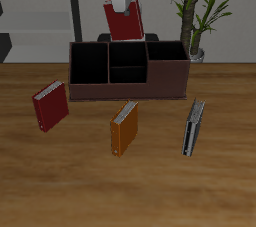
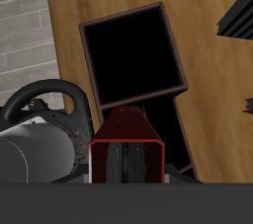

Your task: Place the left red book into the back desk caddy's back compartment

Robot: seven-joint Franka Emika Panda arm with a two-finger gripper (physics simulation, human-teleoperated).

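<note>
My gripper (image 1: 124,4) is shut on the left red book (image 1: 124,21), a thin bright-red hardcover that hangs upright, slightly tilted, above the back desk caddy (image 1: 90,91). The caddy is a long dark brown box with black cells. Its back compartment (image 1: 127,54), the small middle cell farther from the table's front edge, lies just below the book. In the wrist view the red book (image 2: 126,141) fills the foreground, seen end-on, with a large end cell of the caddy (image 2: 133,55) beyond it. My fingertips are hidden by the book.
Another red book (image 1: 50,106) leans on the table in front of the caddy's end. An orange book (image 1: 125,128) and a grey-black book (image 1: 193,128) stand nearer the front edge. A potted plant (image 1: 196,11) stands behind the caddy's other end.
</note>
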